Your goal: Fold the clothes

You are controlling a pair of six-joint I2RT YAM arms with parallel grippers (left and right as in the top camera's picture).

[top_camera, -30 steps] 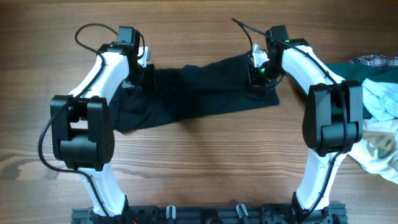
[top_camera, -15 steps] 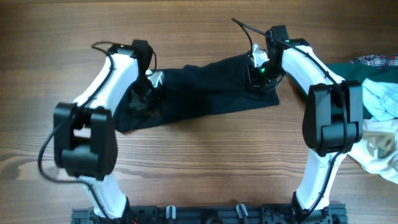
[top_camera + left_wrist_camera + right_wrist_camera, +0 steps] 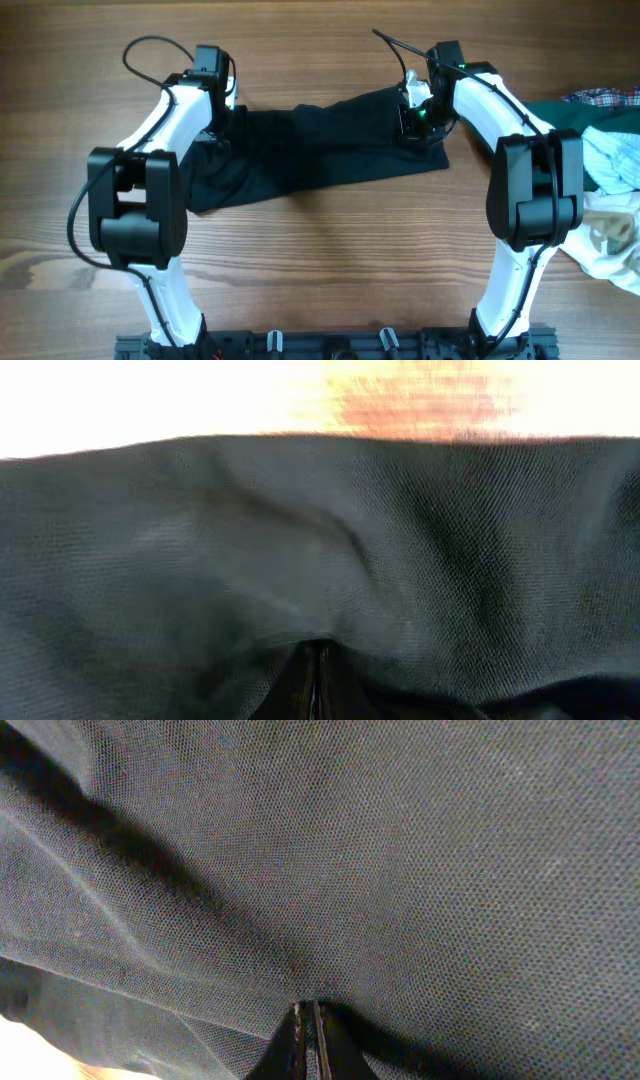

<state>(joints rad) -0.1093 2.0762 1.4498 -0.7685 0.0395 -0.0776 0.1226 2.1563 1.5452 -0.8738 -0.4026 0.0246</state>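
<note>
**A fold that hangs on a thin pinch**

Bare desk (image 3: 330, 270) runs along the near edge. Past it the black polo shirt (image 3: 320, 150) lies rumpled across the middle, closer to the far edge, its left side sagging toward the near-left corner. At the shirt's far side, the left claw (image 3: 315, 680) and the right claw (image 3: 308, 1023) are each closed tight on a small fold of its fabric. A heap of other garments (image 3: 610, 190) sits at the right edge. The likely risk is that so slight a bite slips free under tension. Uneven pulls could also skew the fold.
</note>
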